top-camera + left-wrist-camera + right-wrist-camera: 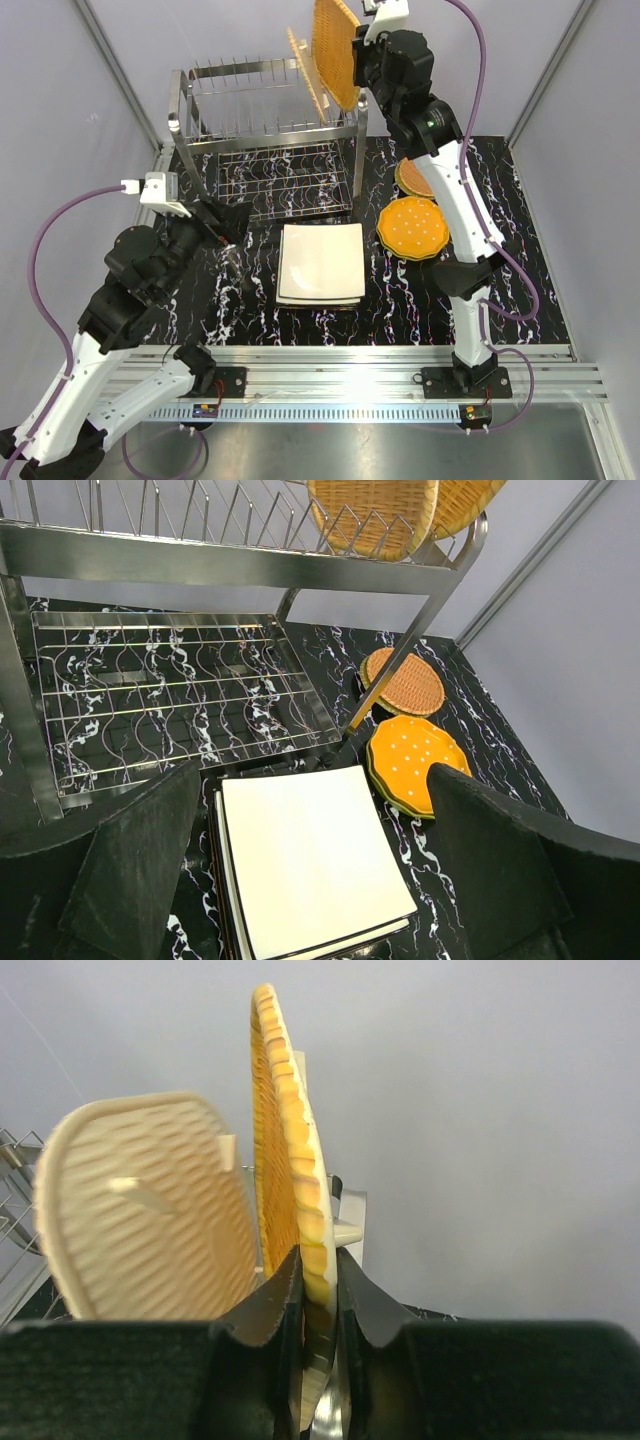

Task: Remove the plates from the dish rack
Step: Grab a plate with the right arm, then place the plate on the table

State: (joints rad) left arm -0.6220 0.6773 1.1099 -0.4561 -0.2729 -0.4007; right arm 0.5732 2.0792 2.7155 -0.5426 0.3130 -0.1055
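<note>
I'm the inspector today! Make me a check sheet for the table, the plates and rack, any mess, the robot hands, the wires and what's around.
Surface: black marbled table, no spills seen.
Job's things: rack carries one racked plate on top; held plate upright at its right end; white plates stacked, orange dotted plate and round woven plate down on the table.
Clutter: nothing seen.
Grippers: right gripper shut on the held plate; left gripper open, beside the white plates.
Cables: purple left cable and right cable, clear of the plates.
Surroundings: grey walls, metal rail at the near edge.
</note>
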